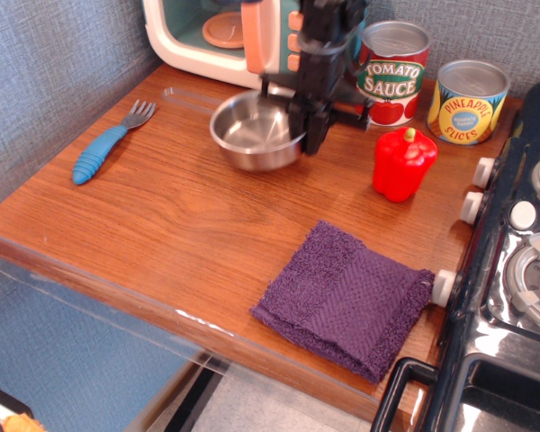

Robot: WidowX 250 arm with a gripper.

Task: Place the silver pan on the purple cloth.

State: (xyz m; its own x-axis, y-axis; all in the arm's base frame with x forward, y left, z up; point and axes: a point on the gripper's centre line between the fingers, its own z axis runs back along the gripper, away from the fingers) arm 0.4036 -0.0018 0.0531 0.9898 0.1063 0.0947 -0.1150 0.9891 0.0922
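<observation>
The silver pan point(252, 131) hangs tilted above the wooden counter near the back, its bowl facing up and left. My gripper point(308, 121) is shut on the pan's right rim, the black arm rising above it. The pan's thin wire handle point(191, 97) stretches to the left, blurred. The purple cloth point(346, 300) lies flat at the counter's front right, well in front of the pan and apart from it.
A red toy pepper point(402, 163) stands right of the gripper. A tomato sauce can point(393, 70) and pineapple can point(468, 101) stand at the back. A toy microwave point(223, 34) is behind. A blue-handled fork point(108, 144) lies left. A stove point(522, 270) borders the right.
</observation>
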